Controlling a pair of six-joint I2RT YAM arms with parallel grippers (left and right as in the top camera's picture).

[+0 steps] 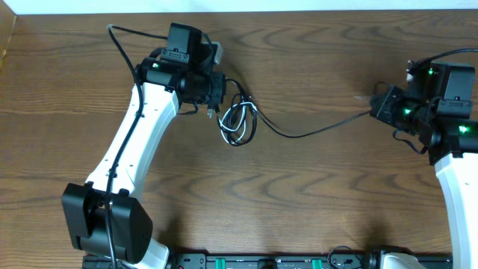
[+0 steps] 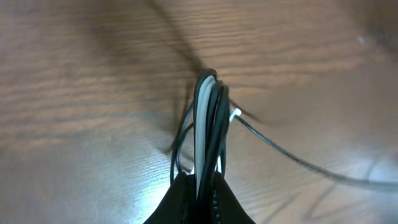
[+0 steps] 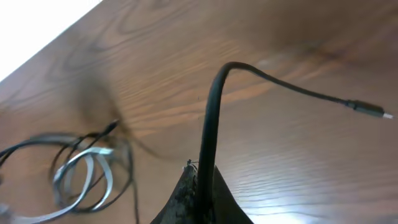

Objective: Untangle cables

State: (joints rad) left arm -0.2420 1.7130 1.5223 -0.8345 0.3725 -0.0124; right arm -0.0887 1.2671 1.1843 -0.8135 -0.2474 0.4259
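Overhead: fixed and high, looking straight down on the brown wood-grain table [image 1: 299,60]. Both arms are in frame, seen from far off.

Left wrist: very close, looking along the left gripper [image 2: 198,190] down at the table. The looped bundle of thin black and white cables [image 2: 208,124] fills the centre, blurred.

Right wrist: close, on a low slant across the table past the right gripper [image 3: 199,183]. The thin black cable [image 3: 209,112] is right in front.

Shared by all three: the bundle [image 1: 237,123] sits centre-left overhead, and the bundle [image 3: 81,171] sits lower left in the right wrist view.

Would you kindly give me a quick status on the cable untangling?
Left gripper shut on the looped cable bundle. Right gripper shut on one black cable running from the bundle. No obstruction seen.
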